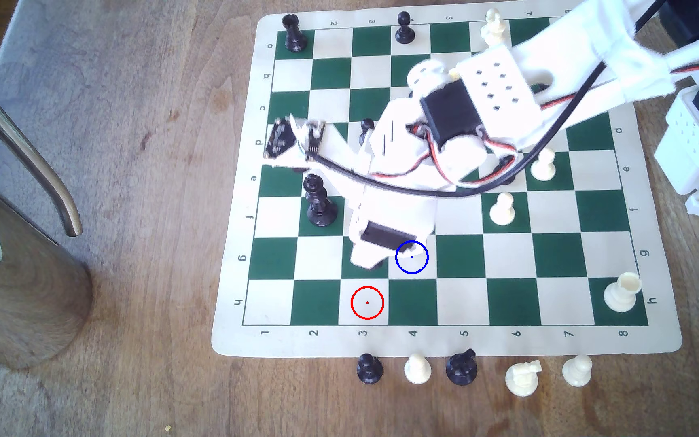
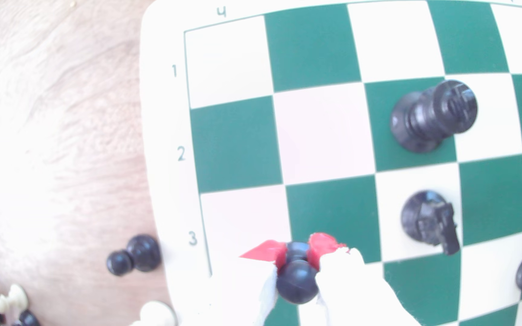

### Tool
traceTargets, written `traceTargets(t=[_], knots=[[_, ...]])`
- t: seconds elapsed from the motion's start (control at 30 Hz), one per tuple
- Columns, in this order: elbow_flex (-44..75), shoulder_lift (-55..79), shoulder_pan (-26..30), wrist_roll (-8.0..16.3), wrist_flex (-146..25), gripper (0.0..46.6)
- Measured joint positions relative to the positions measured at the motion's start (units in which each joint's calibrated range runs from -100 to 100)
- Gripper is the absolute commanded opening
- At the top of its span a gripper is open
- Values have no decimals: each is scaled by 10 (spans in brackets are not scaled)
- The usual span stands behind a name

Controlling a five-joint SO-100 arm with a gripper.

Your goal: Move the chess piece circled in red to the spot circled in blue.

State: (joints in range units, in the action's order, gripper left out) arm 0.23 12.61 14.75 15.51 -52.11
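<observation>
In the wrist view a small glossy black pawn [image 2: 297, 280] sits between the red-padded fingers [image 2: 324, 244] of my gripper [image 2: 297, 254], which is shut on its neck. It hangs at the border of a green square and the cream square by the "3" label. In the exterior view my gripper [image 1: 371, 260] covers the pawn, over the green square just left of the blue-ringed cream spot [image 1: 411, 256]. The gripper body overlaps that ring's upper left edge. The red-ringed cream square [image 1: 367, 302] on the near row has no piece on it.
A tall black piece [image 1: 318, 201] stands just left of the gripper, and a black knight [image 2: 429, 219] is close behind it. White pawns [image 1: 502, 210] and a white rook [image 1: 622, 292] stand to the right. Captured pieces [image 1: 461, 369] line the board's near edge. A metal jug [image 1: 11, 252] stands at far left.
</observation>
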Motion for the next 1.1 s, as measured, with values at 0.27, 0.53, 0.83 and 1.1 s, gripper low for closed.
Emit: traceTargets(t=[0.27,0.53,0.83,1.1], knots=[[-43,-63,-13,-1,-1,3],[-152,-103,-21,-1,41,3],[-245,-108,-24,-4,113,3],[-267,-108,-24,-4,134,3]])
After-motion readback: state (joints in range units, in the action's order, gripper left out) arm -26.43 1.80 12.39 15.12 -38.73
